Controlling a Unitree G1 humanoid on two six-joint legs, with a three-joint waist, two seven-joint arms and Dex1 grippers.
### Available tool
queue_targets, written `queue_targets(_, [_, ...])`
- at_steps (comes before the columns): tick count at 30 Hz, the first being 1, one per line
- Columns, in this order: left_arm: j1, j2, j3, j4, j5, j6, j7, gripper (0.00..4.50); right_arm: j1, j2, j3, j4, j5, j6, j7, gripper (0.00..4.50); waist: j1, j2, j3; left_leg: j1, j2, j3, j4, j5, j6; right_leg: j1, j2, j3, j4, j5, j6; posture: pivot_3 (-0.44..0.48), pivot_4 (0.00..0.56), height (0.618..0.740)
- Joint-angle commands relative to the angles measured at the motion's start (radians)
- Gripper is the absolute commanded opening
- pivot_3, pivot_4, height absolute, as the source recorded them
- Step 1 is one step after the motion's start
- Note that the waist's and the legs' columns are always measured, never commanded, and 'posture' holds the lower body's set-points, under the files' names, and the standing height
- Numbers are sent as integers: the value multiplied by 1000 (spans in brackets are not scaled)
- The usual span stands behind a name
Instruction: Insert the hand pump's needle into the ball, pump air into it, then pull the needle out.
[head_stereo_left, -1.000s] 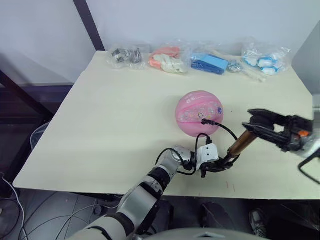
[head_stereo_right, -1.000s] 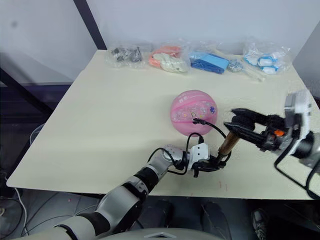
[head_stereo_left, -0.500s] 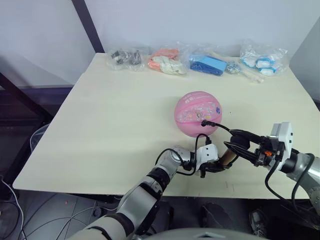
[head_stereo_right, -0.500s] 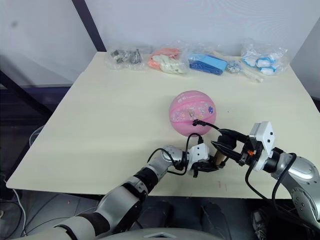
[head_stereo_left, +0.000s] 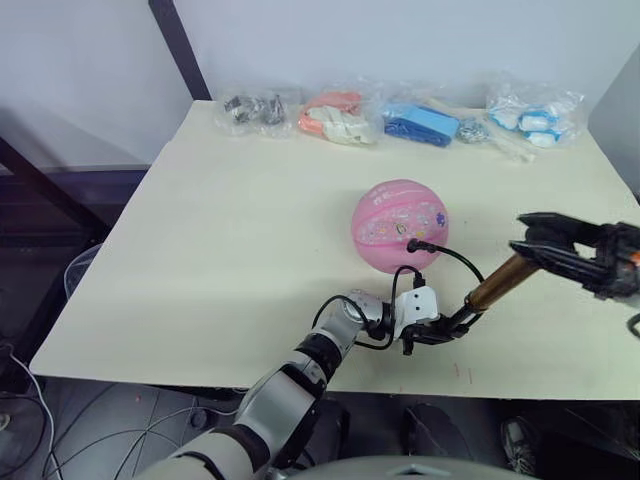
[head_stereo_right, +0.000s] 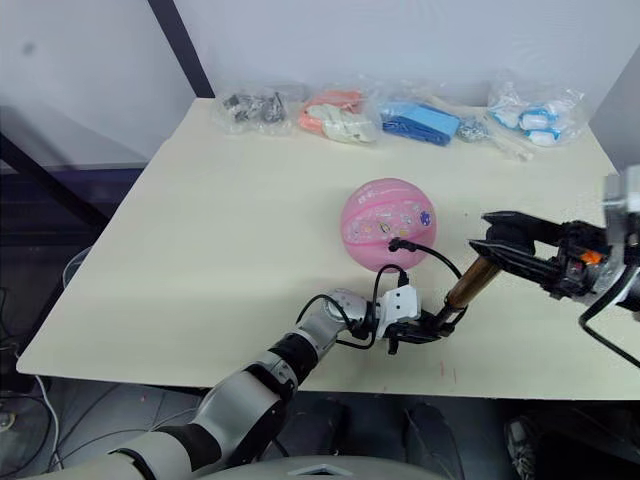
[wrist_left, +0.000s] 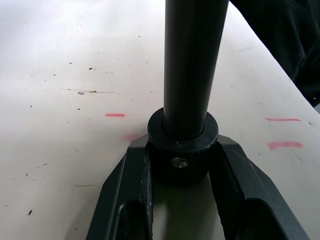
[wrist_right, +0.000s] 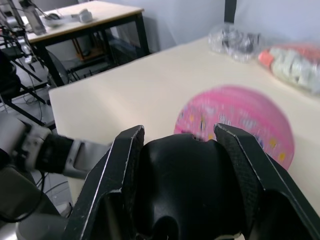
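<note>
Four clear plastic bags line the far edge of the pale worktop, at roughly 12 o'clock from the ball: one of dark metal parts, one of orange and white pieces, one of blue items, one of blue-and-white items. All lie well apart from the work area, and nothing lies between them and the ball. Small red marks dot the worktop near its front edge.

The ball rests on the worktop right of centre. It is pink, round and smooth, with small colourful prints in bands across it. The needle sits on its black fitting against the ball's near side, at about 5 o'clock on the ball; the pin itself is too small to make out.

A thin black hose loops from that fitting down to the base of the hand pump, which leans toward 2 o'clock from its foot. The barrel is a slim gold-bronze metal cylinder over a black inner tube (seen in the left wrist view).

The left gripper is clamped on the pump's black base cap, a finger on each side of it. The right gripper holds the black T-handle between its fingers, above the worktop at about 3 o'clock from the ball.
</note>
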Motion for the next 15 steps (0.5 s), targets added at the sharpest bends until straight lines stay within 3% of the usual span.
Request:
queue_targets(1, [45,24,-10,91,29,74,-13,1099,-59,-68,-149,13,133,49,-15,1740,0,2,2,-1,0,0,0,0,0,-1,0,0,0,0,0,0,150,740])
queue_targets(7, [46,26,-7,89,33,72,-3,1099,-83,-101,-152,35,141,89,-5,1740,1,2,2,-7,0,-1,1,0,0,-6,-1,-1,0,0,0,0,150,740])
queue_targets(11, [45,28,-8,90,45,61,43,1099,5,-66,-85,-6,22,80,16,1740,2,1,1,-7,-1,-1,1,0,0,-6,-1,-1,0,0,0,0,150,740])
queue_targets(15, [59,18,9,76,4,75,-26,1099,60,29,37,-42,-91,1,12,1740,-1,-5,-4,-5,0,-1,1,0,0,-5,0,-1,0,0,0,0,150,740])
